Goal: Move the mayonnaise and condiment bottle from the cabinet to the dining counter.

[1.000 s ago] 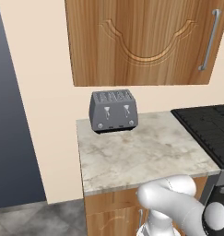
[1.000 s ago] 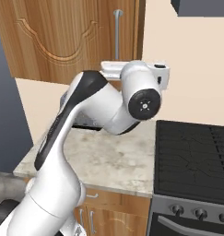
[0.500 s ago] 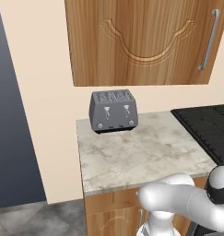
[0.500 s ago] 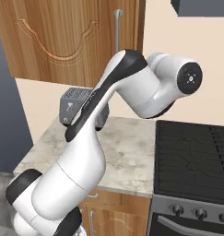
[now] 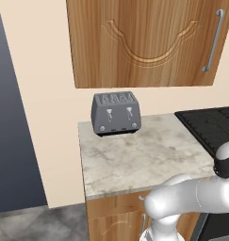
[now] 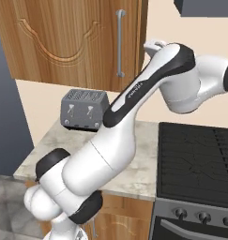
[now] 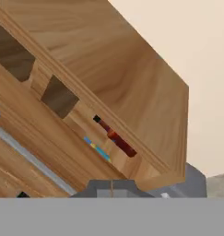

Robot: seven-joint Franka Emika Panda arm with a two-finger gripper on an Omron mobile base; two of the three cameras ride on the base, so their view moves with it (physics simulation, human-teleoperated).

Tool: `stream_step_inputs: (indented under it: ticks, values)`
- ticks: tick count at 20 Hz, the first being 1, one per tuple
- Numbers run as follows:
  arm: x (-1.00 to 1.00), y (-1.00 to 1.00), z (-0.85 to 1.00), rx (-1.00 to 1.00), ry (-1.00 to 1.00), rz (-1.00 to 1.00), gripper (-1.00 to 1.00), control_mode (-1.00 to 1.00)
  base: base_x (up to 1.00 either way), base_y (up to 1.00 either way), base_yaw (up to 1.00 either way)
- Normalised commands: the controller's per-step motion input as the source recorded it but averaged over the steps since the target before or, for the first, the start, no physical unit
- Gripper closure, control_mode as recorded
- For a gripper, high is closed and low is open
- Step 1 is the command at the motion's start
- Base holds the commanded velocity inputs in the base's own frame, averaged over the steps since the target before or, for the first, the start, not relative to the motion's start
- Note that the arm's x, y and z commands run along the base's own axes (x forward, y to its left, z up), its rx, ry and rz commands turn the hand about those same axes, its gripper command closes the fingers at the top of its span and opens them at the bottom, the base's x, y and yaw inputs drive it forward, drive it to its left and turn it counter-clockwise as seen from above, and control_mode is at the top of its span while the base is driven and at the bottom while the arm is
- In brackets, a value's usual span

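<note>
Nearby, toaster (image 5: 116,113) under cabinet (image 5: 144,42).

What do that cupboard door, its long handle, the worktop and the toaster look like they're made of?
Cabinet door: warm wood with visible grain and a carved arch, satin finish.
Bar handle: plain grey, probably brushed metal.
Counter: beige, veined, marble-like stone.
Toaster: matte grey, metal or plastic; hard to tell.

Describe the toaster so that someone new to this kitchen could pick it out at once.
Find the wooden wall cabinet with the carved arched door and long grey bar handle. Right below it is a small marble counter, beside the black stovetop. The toaster stands at the back of that counter against the wall: a grey box with slots on top, the one appliance standing on the marble.
</note>
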Motion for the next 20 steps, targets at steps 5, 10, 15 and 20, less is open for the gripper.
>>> stream_step_inputs:
  ticks: [5,10,15,20]
  values:
    - [0.34,0.01,-0.47,0.21,0.0,0.18,1.0,-1.0,0.0,0.0,0.0]
    - [0.31,0.06,-0.42,0.09,0.0,0.18,1.0,-1.0,0.0,0.0,0.0]
    - [0.33,0.2,-0.29,0.05,0.05,0.13,1.0,-1.0,0.0,0.0,0.0]
    - [0.22,0.4,-0.14,0.0,0.05,0.04,1.0,-1.0,0.0,0.0,0.0]
